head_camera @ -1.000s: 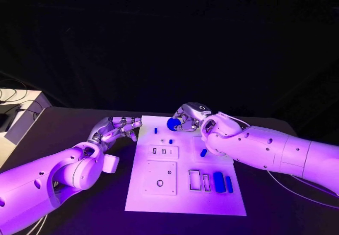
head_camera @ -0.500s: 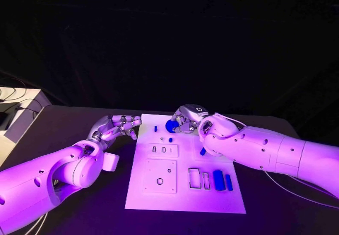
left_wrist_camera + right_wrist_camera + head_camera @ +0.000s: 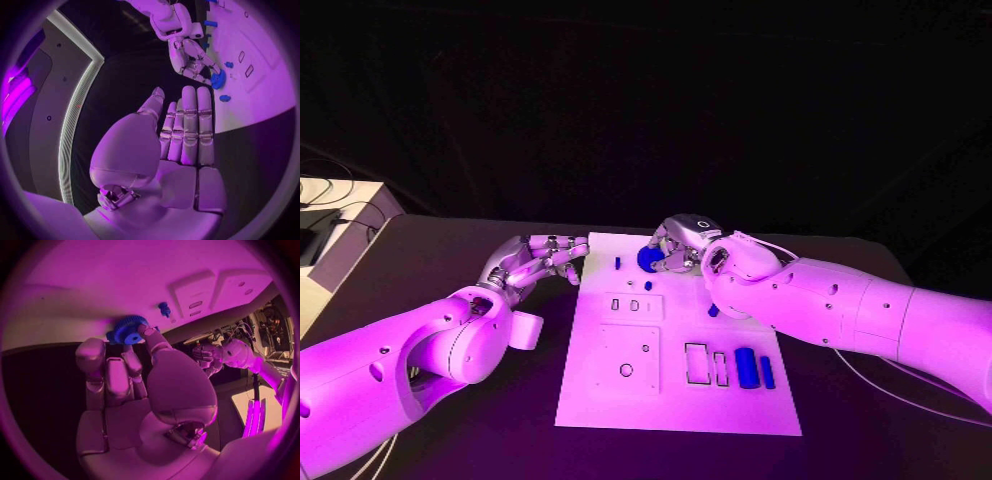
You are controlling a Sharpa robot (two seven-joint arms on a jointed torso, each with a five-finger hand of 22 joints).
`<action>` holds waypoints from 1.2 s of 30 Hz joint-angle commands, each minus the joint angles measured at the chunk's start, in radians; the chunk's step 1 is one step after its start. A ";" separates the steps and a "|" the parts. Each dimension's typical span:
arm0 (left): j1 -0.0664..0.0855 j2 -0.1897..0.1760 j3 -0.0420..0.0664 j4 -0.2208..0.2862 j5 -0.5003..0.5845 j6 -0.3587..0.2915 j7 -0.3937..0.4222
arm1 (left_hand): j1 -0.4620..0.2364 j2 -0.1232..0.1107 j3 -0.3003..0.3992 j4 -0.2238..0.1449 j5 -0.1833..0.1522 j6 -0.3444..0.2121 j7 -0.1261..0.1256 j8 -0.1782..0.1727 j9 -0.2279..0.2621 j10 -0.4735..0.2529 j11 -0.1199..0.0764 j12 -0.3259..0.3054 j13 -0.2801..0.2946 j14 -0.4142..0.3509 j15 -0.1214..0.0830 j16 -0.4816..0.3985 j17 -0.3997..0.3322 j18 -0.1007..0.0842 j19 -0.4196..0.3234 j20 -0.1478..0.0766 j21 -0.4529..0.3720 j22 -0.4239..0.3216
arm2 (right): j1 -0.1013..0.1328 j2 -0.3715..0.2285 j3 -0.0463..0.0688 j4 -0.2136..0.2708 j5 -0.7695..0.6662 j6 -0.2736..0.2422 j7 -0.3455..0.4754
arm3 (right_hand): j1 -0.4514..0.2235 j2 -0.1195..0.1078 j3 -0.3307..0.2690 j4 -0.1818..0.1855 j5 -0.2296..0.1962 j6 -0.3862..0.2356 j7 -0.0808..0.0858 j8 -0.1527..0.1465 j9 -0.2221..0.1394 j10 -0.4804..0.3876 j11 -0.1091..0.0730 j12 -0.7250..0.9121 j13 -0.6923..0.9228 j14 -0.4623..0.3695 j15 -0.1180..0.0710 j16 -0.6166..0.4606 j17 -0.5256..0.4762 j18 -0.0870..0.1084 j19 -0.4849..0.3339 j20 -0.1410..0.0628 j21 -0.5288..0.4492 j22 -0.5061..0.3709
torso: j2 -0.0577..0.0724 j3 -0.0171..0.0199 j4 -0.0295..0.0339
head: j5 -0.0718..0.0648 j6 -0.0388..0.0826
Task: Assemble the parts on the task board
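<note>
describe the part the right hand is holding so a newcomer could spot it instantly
Start at the white task board mid-table and go to its far edge, where the right hand sits. In its fingers is the blue gear: round and toothed, unlike the slim blue pegs and bars nearby.

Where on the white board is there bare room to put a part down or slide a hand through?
The white task board is bare along its near edge, below the square plate and the blue bars. The far end is crowded: the right hand holds a blue gear there, beside small blue pegs.
</note>
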 commanded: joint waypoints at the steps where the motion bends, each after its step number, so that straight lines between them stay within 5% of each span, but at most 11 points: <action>1: 0.000 0.001 0.001 0.003 -0.004 0.017 0.006 | -0.004 0.002 0.000 -0.006 -0.003 -0.007 -0.001 -0.005 0.001 -0.007 0.002 0.005 0.000 0.000 0.000 -0.004 0.001 0.014 0.008 -0.001 -0.005 -0.001 | -0.003 0.004 -0.001 -0.016 -0.015 0.019 -0.007 | -0.002 0.005 0.003 0.003 -0.006 0.019 0.016 0.006 0.003 0.000 -0.001 -0.004 0.002 0.001 -0.003 0.000 0.001 -0.002 -0.001 -0.005 0.000 0.096 | 0.001 0.0007 -0.0015 | 0.000 0.000; 11: 0.000 0.001 0.001 0.002 -0.004 0.017 0.006 | -0.004 0.002 0.000 -0.006 -0.003 -0.007 -0.001 -0.005 0.001 -0.007 0.002 0.005 0.000 0.000 0.000 -0.004 0.001 0.014 0.008 -0.001 -0.005 -0.001 | -0.005 0.011 -0.002 -0.028 -0.013 0.019 0.002 | -0.010 -0.005 -0.002 0.012 -0.013 -0.018 0.030 0.004 -0.007 -0.009 0.007 -0.018 -0.006 0.000 0.003 -0.003 -0.002 0.000 -0.003 -0.001 -0.008 0.094 | 0.000 0.0005 -0.0005 | 0.001 -0.003; 14: 0.000 0.001 0.001 0.002 -0.004 0.017 0.005 | -0.004 0.002 0.000 -0.006 -0.003 -0.007 -0.001 -0.005 0.001 -0.007 0.002 0.005 0.000 0.000 0.000 -0.004 0.001 0.014 0.008 -0.001 -0.005 -0.001 | -0.005 0.012 -0.003 -0.030 -0.009 0.019 0.005 | -0.019 -0.021 -0.017 0.029 -0.053 -0.053 0.042 0.003 -0.014 -0.014 0.016 -0.026 -0.011 -0.001 0.009 -0.004 -0.003 0.003 -0.004 0.004 -0.014 0.093 | 0.000 0.0007 0.0002 | 0.001 -0.003; 17: 0.000 0.001 0.001 0.001 -0.004 0.017 0.005 | -0.004 0.002 0.000 -0.006 -0.003 -0.007 -0.001 -0.005 0.001 -0.007 0.002 0.005 0.000 0.000 0.000 -0.004 0.001 0.014 0.008 -0.001 -0.005 -0.001 | -0.005 0.012 -0.004 -0.031 -0.004 0.020 0.009 | -0.029 -0.044 -0.047 0.088 -0.084 -0.080 0.047 0.003 -0.014 -0.021 0.022 -0.033 -0.021 -0.002 0.016 -0.004 -0.004 0.010 -0.003 0.013 -0.022 0.092 | -0.001 0.0012 -0.0008 | 0.002 -0.002; 18: 0.000 0.001 0.001 0.001 -0.004 0.017 0.005 | -0.004 0.002 0.000 -0.006 -0.003 -0.007 -0.001 -0.005 0.001 -0.007 0.002 0.005 0.000 0.000 0.000 -0.004 0.001 0.014 0.008 -0.001 -0.005 -0.001 | -0.006 0.012 -0.004 -0.031 -0.002 0.019 0.010 | -0.041 -0.066 -0.049 0.142 -0.090 -0.090 0.047 0.005 -0.012 -0.025 0.025 -0.034 -0.026 -0.002 0.016 -0.003 -0.004 0.013 -0.003 0.017 -0.028 0.092 | -0.001 0.0010 -0.0008 | 0.003 -0.002; 24: 0.000 0.001 0.001 0.001 -0.004 0.012 0.007 | -0.003 0.001 -0.002 -0.007 -0.003 -0.026 -0.006 -0.007 0.000 -0.008 0.000 0.005 0.000 0.001 0.000 -0.006 0.003 0.013 0.007 -0.001 0.000 -0.012 | -0.006 0.006 -0.005 -0.031 0.006 0.020 0.014 | -0.089 -0.078 -0.050 0.209 -0.081 -0.093 0.048 0.003 -0.012 -0.028 0.026 -0.032 -0.031 -0.002 0.019 -0.001 -0.004 0.013 -0.001 0.017 -0.031 0.092 | 0.000 0.0017 -0.0021 | 0.004 -0.001; 36: 0.000 0.000 0.001 -0.002 -0.004 0.011 0.007 | -0.004 0.001 -0.003 -0.006 -0.003 -0.030 -0.004 -0.006 0.001 -0.009 0.001 0.005 0.000 0.001 0.000 -0.007 0.003 0.013 0.007 -0.001 0.000 -0.013 | -0.006 -0.008 -0.007 -0.029 0.018 0.028 0.018 | -0.096 -0.074 -0.045 0.219 -0.063 -0.089 0.047 0.004 -0.012 -0.028 0.025 -0.029 -0.031 -0.002 0.018 0.000 -0.003 0.013 -0.001 0.017 -0.031 0.092 | 0.000 0.0020 -0.0019 | 0.003 0.000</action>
